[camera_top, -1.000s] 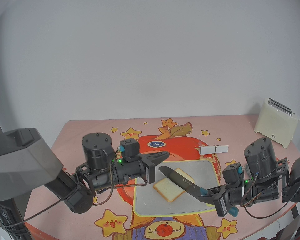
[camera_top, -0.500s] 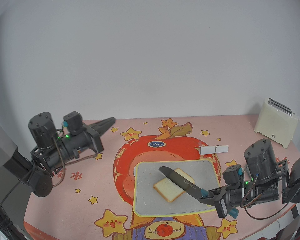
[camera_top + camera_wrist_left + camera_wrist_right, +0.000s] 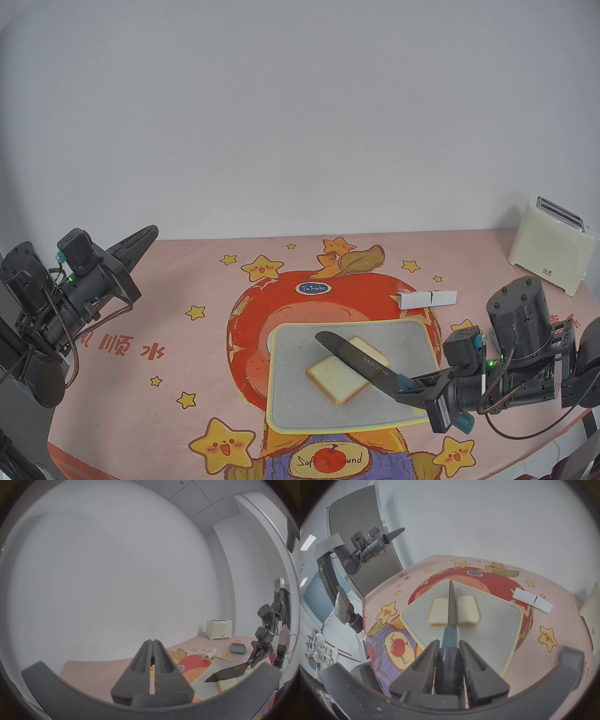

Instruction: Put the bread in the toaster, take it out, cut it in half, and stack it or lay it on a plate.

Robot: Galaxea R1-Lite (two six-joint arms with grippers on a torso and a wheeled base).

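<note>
Bread point(image 3: 331, 382) is laid on the board point(image 3: 294, 406). The knife point(image 3: 353, 357) is held across it, clamped in the right end effector point(image 3: 409, 389). The left end effector point(image 3: 147, 234) is closed together, raised off the surface's point(image 3: 187, 350) left edge.

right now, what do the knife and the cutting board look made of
The knife has a dark grey matte blade, likely coated metal, possibly plastic; its teal handle looks plastic. The cutting board is matte speckled grey with a yellow rim, probably plastic.
</note>
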